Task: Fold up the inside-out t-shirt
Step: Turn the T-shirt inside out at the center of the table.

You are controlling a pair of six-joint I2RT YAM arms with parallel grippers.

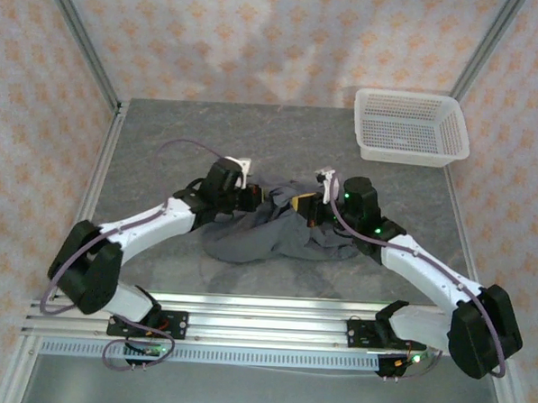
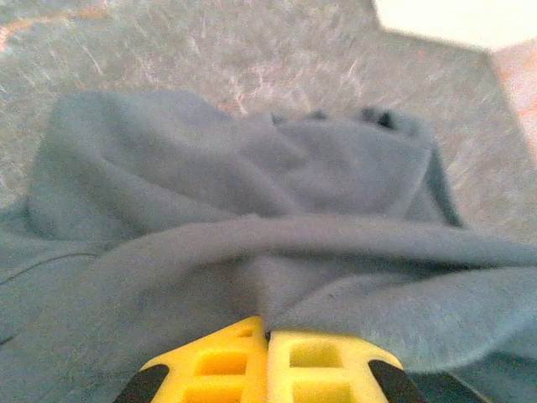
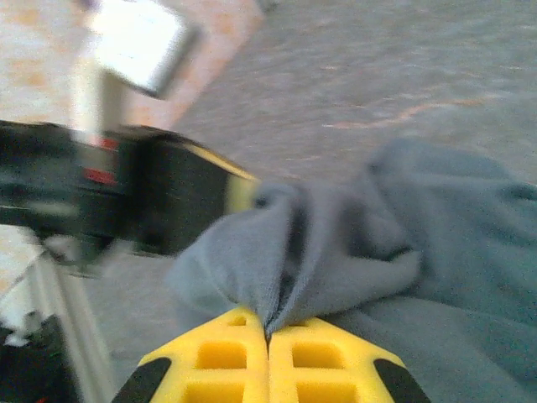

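Two grippers, both mine, each closed on cloth. Left gripper [image 2: 268,340]: yellow pads pressed flat together, with a fold of the inside-out t-shirt [image 2: 252,252] nipped at their tips. Right gripper [image 3: 268,336]: pads likewise together, with a raised ridge of the same garment caught between them.

The shirt is plain dark slate-grey, soft, thin and matte. It is bunched into loose rolls and creases rather than spread flat. Just ahead of my left pads it climbs in a broad hump. Ahead of my right pads it gathers into a pleated peak, with my left gripper's black-and-yellow body just beyond.

From above, the heap hangs between my two grippers and spills back toward my bases. Its long axis runs from the left gripper across to the right one. Collar, hem and sleeves are lost in the folds, so I cannot tell which way the garment points.

Past the cloth lies bare grey table [image 1: 209,135]. Far beyond my right gripper, at the back corner, sits a white mesh basket [image 1: 407,153].
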